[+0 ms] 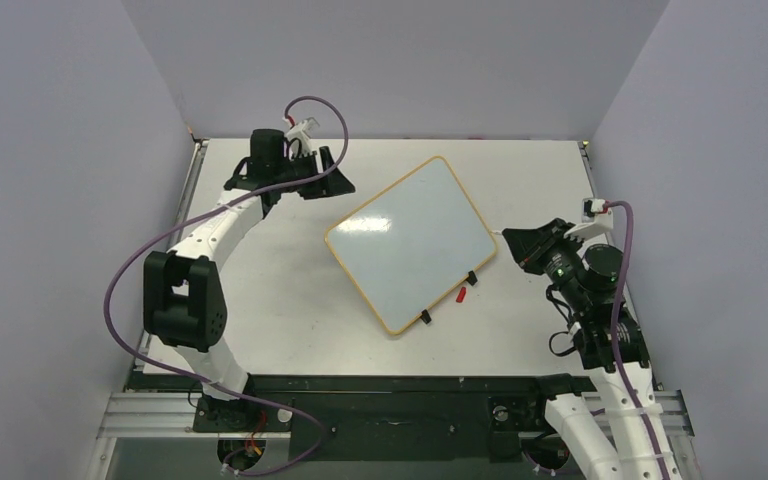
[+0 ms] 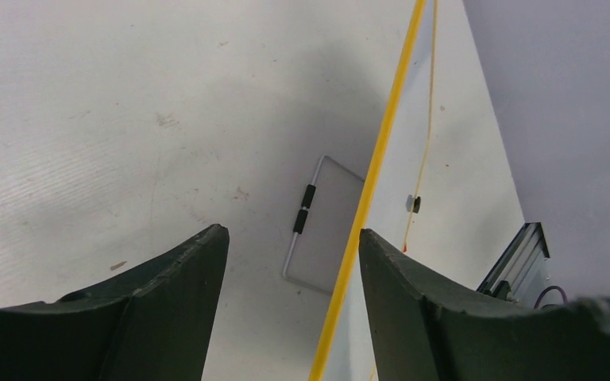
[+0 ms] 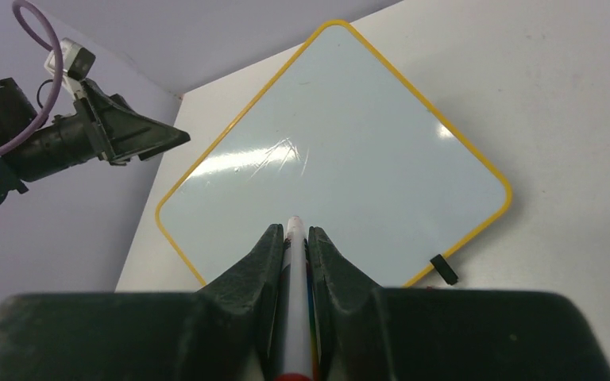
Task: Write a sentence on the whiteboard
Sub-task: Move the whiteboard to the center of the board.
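Note:
The whiteboard (image 1: 410, 240) lies tilted at the middle of the table, with a yellow-orange frame and two black clips (image 1: 471, 278) on its near right edge. Its surface is blank and no red sentence shows on it. My right gripper (image 1: 513, 243) is shut on a slim white marker (image 3: 294, 270) with a red rear end, and the marker tip points at the whiteboard (image 3: 333, 159) near its right edge. My left gripper (image 1: 332, 172) is open and empty at the board's far left corner. In the left wrist view the frame edge (image 2: 373, 175) runs between its fingers (image 2: 183, 286).
A small red cap (image 1: 461, 294) lies on the table just beyond the clipped edge. In the left wrist view a flat grey piece with a black part (image 2: 318, 230) lies partly under the frame edge. Grey walls enclose the table on three sides.

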